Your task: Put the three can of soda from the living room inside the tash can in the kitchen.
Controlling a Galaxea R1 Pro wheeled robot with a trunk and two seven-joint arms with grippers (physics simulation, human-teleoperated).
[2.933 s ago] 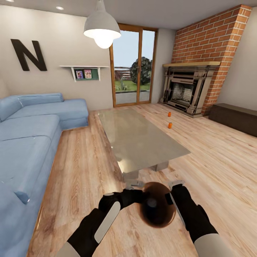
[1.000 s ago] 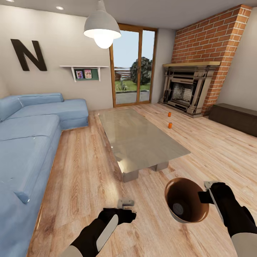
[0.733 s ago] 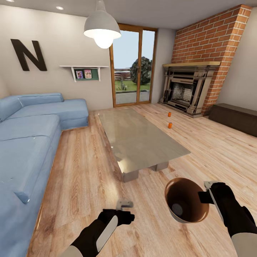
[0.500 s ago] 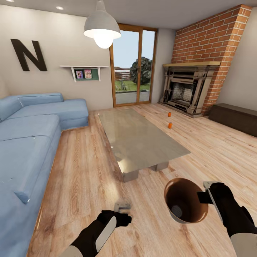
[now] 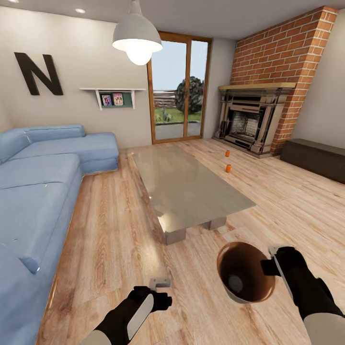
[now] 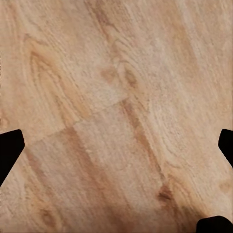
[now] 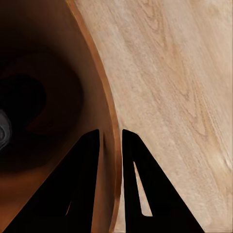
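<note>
My right gripper [image 5: 269,261] is shut on the rim of the tash can [image 5: 245,273], a round bin with an orange-brown inside, held tilted above the wood floor at the lower right. In the right wrist view its fingers [image 7: 141,179] straddle the bin wall [image 7: 53,87]. A grey can top [image 5: 235,281] lies at the bin's bottom. Two orange cans of soda [image 5: 228,168] [image 5: 227,153] stand on the floor before the fireplace, far ahead. My left gripper [image 5: 160,283] hangs open over bare floorboards, its fingertips [image 6: 9,148] wide apart.
A glass coffee table [image 5: 191,191] stands straight ahead between me and the cans. A blue sectional sofa [image 5: 43,191] runs along the left. The red-brick fireplace [image 5: 254,124] and a dark low cabinet [image 5: 314,158] are at the right. Open floor runs right of the table.
The left gripper let go of the bin and drew back and down toward me. The right gripper carried the bin to the right, then slightly down and left.
</note>
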